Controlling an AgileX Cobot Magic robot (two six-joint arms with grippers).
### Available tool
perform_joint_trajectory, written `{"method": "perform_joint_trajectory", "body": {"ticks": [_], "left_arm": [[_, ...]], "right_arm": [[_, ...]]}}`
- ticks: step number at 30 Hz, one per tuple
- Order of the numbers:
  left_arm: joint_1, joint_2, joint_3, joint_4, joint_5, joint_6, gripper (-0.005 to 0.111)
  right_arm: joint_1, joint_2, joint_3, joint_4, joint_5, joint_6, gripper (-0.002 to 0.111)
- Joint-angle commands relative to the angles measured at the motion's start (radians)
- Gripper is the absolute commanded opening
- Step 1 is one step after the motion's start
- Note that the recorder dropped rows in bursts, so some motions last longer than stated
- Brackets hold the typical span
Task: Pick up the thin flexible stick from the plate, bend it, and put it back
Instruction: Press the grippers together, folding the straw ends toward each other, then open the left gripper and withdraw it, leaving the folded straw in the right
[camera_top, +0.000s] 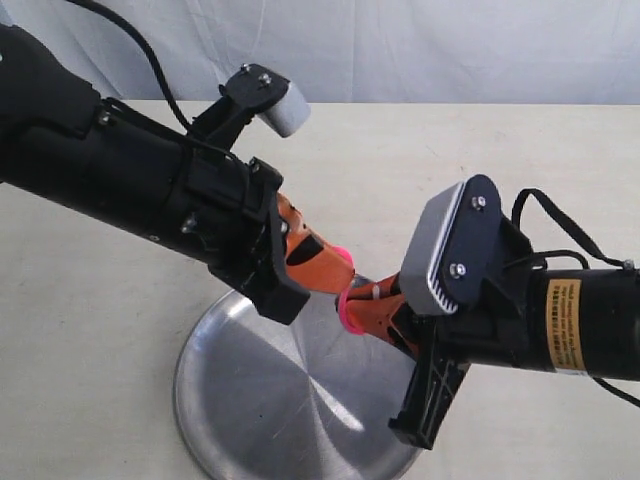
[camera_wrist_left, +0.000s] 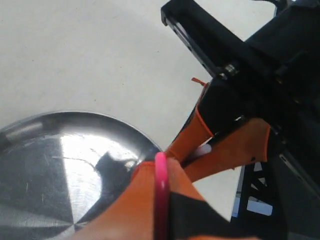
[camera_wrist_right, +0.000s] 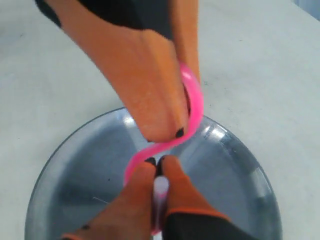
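The stick (camera_wrist_right: 198, 102) is curled in an S above the plate (camera_top: 250, 400). The left gripper (camera_top: 335, 268) and right gripper (camera_top: 368, 315) are each pinched on one end. It looks light, springy and slippery, so it's best held near the tips.

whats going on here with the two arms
Both arms are bending a thin pink stick. The left gripper and right gripper each pinch part of it, tips close together, so it bows into a curve between them. It is held above the silver plate, not yet put back.
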Motion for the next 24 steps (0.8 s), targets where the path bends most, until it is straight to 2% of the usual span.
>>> {"method": "perform_joint_trajectory", "body": {"ticks": [1,10,24], "left_arm": [[-0.003,0.007,-0.014,-0.085,-0.115,-0.021,0.000],[-0.003,0.007,-0.014,-0.051,-0.121,-0.066,0.000],[-0.003,0.025,-0.014,-0.051,-0.143,-0.154,0.000]], "right_arm": [[0.051,-0.003,-0.003,-0.066,-0.136,-0.131,-0.001],[0.050,-0.003,-0.003,-0.075,-0.138,-0.298,-0.001],[0.050,-0.003,-0.003,-0.124,-0.120,-0.393,-0.001]]}}
